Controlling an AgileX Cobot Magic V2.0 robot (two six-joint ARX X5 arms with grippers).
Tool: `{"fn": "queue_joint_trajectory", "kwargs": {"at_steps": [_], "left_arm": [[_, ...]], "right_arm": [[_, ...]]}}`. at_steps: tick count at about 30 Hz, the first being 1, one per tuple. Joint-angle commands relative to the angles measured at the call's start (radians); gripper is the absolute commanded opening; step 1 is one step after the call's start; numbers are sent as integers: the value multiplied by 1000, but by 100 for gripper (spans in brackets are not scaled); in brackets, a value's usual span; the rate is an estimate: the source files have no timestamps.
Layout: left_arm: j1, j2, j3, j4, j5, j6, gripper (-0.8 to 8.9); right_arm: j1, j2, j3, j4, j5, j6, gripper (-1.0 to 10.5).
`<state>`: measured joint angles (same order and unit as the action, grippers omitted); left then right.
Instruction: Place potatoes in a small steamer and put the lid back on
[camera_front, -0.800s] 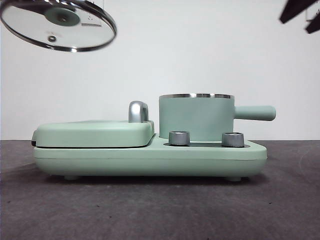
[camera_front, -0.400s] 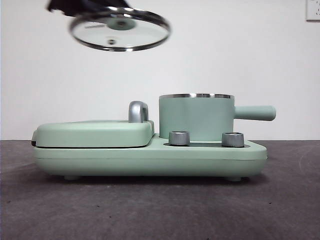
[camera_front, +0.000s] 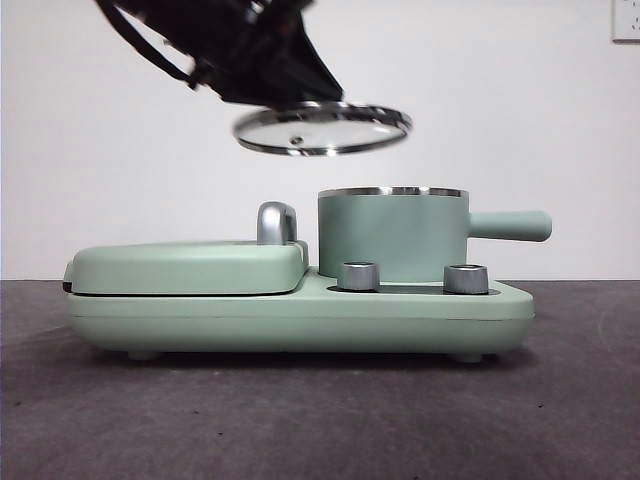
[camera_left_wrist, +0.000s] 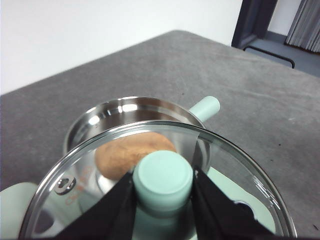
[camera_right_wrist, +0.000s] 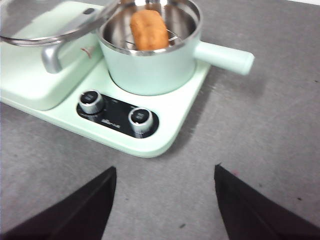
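Note:
My left gripper (camera_left_wrist: 164, 192) is shut on the mint-green knob of the glass lid (camera_front: 322, 128) and holds it in the air just above and left of the small steamer (camera_front: 392, 234). In the left wrist view the lid (camera_left_wrist: 240, 170) partly covers the pot's steel rim (camera_left_wrist: 125, 102). The orange-brown potato (camera_right_wrist: 148, 29) lies inside the pot on a steel rack; it also shows through the lid glass (camera_left_wrist: 125, 152). My right gripper (camera_right_wrist: 164, 200) is open and empty, hovering over the table in front of the appliance.
The steamer sits on a mint-green appliance base (camera_front: 300, 320) with two steel dials (camera_front: 358, 276). A flat mint-green griddle cover (camera_front: 190, 265) with a steel handle (camera_front: 276, 222) lies to its left. The pot's straight handle (camera_front: 510, 225) sticks out right.
My left gripper has carried the lid down and to the right, from the upper left corner to just above the pot's left rim. The right arm's tip has left the front view.

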<state>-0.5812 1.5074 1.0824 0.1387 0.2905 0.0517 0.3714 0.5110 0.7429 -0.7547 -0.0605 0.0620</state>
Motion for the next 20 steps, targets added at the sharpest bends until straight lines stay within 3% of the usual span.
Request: {"fn": "queue_joint_trajectory", "kwargs": {"at_steps": [1,14,20], "left_arm": [[-16,63,98,41,1,3,9],[-21,364,427,32,6,0,9],[-30,435,492,13,9,15,9]], "right_arm": [[4,1,3,-4,18,16,308],[4,2,3,-10,37,13,308],[4,2,3,-10,37,13,308]]}}
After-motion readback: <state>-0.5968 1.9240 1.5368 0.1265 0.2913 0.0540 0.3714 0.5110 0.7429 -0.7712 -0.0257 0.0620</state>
